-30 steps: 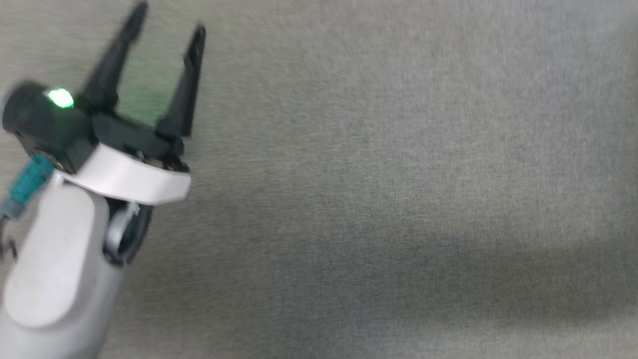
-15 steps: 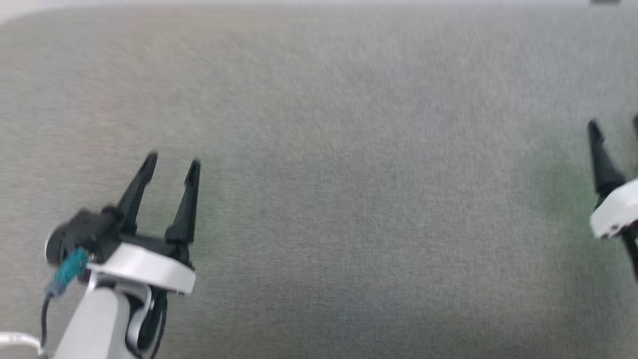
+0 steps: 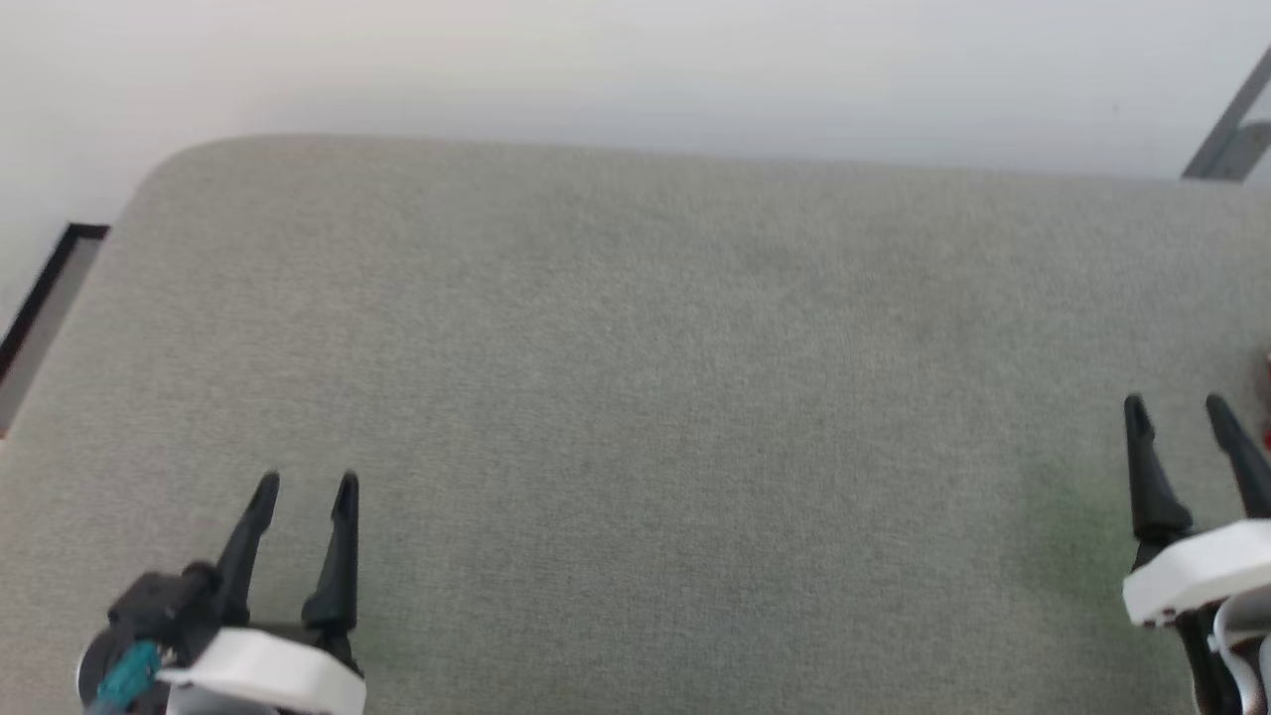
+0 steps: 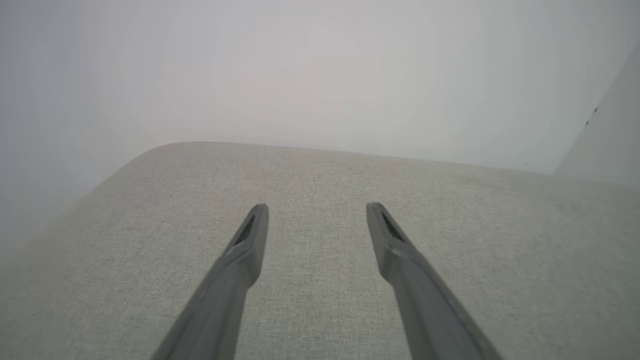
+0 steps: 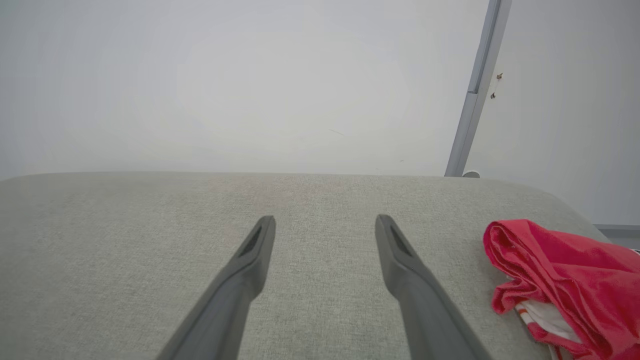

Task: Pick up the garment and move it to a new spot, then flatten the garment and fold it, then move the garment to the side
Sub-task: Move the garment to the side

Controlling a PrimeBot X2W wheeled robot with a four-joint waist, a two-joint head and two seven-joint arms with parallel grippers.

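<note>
Left tool [image 3: 308, 482] spread, empty | right tool [image 3: 1175, 404] spread, empty | crumpled red garment [image 5: 565, 270] on woven grey cushion [image 3: 635, 348]

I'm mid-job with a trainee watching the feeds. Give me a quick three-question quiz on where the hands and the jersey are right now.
1. True or false: the left hand is shut on the garment.
2. Relative to the right hand, the garment lies: A) between its fingers; B) bunched up on the grey padded surface, to the right of its fingers in the right wrist view, untouched; C) spread flat beneath it.
3. Fill in: the jaws of both hands stand ____.
Key: 1 false; 2 B; 3 open.
</note>
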